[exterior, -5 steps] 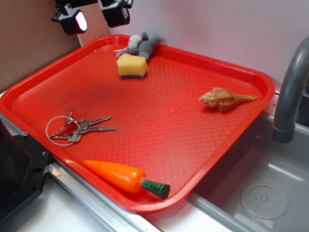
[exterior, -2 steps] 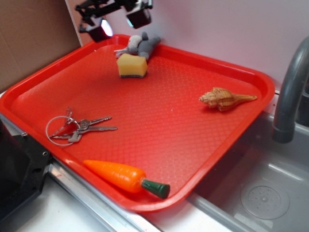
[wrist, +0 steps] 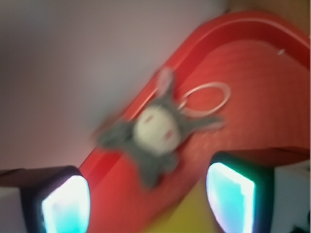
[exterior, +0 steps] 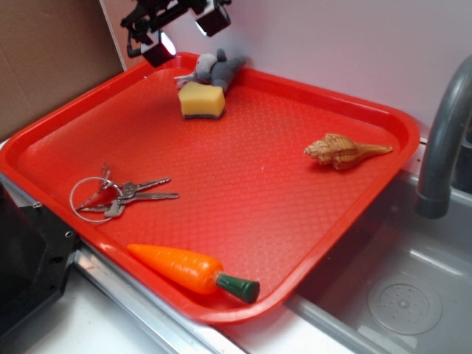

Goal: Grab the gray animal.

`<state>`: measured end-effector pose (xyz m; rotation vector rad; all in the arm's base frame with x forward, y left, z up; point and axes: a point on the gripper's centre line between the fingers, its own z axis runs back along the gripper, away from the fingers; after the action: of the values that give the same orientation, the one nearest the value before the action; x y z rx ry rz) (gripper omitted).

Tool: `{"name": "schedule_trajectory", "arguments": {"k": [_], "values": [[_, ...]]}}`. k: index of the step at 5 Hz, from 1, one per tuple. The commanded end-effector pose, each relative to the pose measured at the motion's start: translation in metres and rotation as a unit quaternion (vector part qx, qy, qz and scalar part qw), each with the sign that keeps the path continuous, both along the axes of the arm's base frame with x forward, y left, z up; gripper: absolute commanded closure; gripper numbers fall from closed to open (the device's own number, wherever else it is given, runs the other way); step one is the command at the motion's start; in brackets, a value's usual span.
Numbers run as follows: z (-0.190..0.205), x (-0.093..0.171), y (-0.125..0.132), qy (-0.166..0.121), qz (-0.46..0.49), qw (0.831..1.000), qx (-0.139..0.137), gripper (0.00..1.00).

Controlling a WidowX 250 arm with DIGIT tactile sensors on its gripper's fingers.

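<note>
The gray animal point(exterior: 217, 70) is a small plush with a dark gray body and paler head. It lies at the far corner of the red tray point(exterior: 295, 169), against the rim and just behind the yellow sponge point(exterior: 201, 101). My gripper point(exterior: 184, 29) hangs open and empty in the air above and a little left of it. In the wrist view the gray animal point(wrist: 158, 128) lies blurred on the tray rim point(wrist: 194, 43), ahead of my open gripper point(wrist: 148, 204), with a strip of the sponge point(wrist: 187, 216) between the fingers.
A tan spiral seashell point(exterior: 344, 151) lies at the tray's right. A key ring point(exterior: 114, 195) and an orange toy carrot point(exterior: 188, 271) lie at the front. A wall stands behind the tray. A gray faucet point(exterior: 446, 140) and sink point(exterior: 398, 295) are on the right.
My gripper has moved right along the back of the tray, from above its left rim to above the gray animal. The objects on the tray have not moved.
</note>
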<state>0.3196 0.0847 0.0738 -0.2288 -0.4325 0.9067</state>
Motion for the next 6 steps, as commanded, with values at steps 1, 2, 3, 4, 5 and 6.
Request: {"name": "schedule_trajectory", "arguments": {"k": [1, 2, 3, 4, 5, 6], "values": [[-0.009, 0.008, 0.016, 0.013, 0.049, 0.997, 0.053, 0.0], [-0.015, 0.012, 0.011, 0.022, 0.054, 0.996, 0.065, 0.0], [-0.022, 0.018, 0.008, 0.029, 0.053, 0.995, 0.079, 0.0], [-0.027, 0.023, 0.008, 0.035, 0.054, 0.995, 0.08, 0.0], [-0.031, 0.025, 0.007, 0.039, 0.037, 0.995, 0.078, 0.01], [-0.036, 0.027, 0.005, 0.042, 0.025, 0.996, 0.081, 1.0]]}}
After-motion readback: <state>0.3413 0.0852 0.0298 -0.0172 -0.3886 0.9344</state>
